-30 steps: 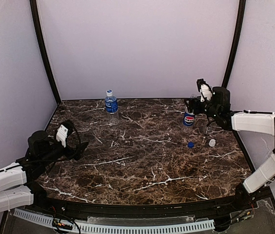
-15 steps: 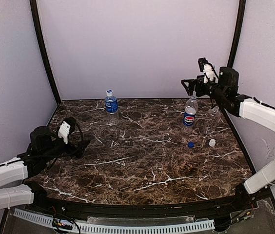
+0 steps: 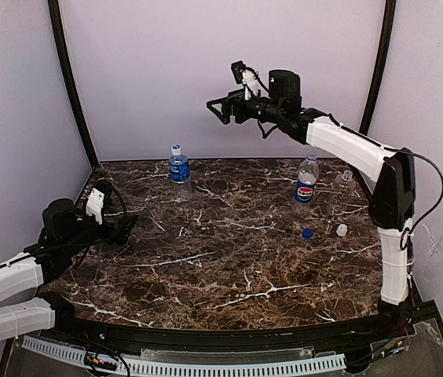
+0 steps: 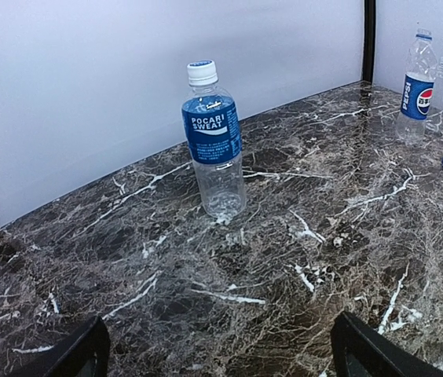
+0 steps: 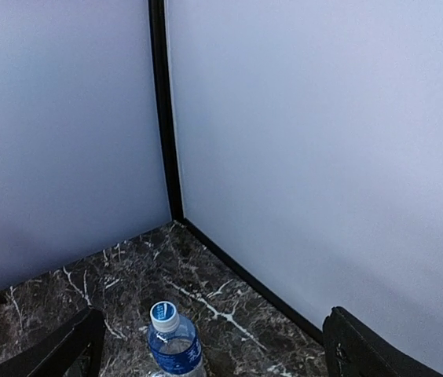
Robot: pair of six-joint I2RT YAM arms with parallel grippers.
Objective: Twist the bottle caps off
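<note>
Marble, dark brown with white veins, makes up the table (image 3: 229,267), and all three bottles stand upright on it, long axes vertical and necks pointing straight up.

The Pocari Sweat bottle (image 4: 214,149) stands alone at about 11 o'clock on the tabletop, near the back wall. Its blue label faces the left wrist camera and its pale cap (image 4: 202,72) sits on the neck.

The Pepsi bottle (image 3: 305,184) stands at about 1 o'clock. The unlabelled clear bottle (image 3: 342,187) is just beside it, toward 2 o'clock and close to the right wall.

Two loose caps lie on the marble in front of that pair, at about 3 o'clock. The dark blue cap (image 3: 306,232) is nearer the centre and the white cap (image 3: 342,229) is beside it on the outer side, the two apart from each other. They are too small to tell which face is up.

The left gripper (image 3: 127,226) hangs low over the table at about 9 o'clock, aimed across toward the Pocari Sweat bottle. Its jaws are spread wide with nothing between them.

The right gripper (image 3: 215,110) is raised high above the back of the table at about 12 o'clock, on an arm stretched out to the left. Its jaws are also wide apart and empty, and its wrist camera looks down at the capped bottle in the far left corner.
</note>
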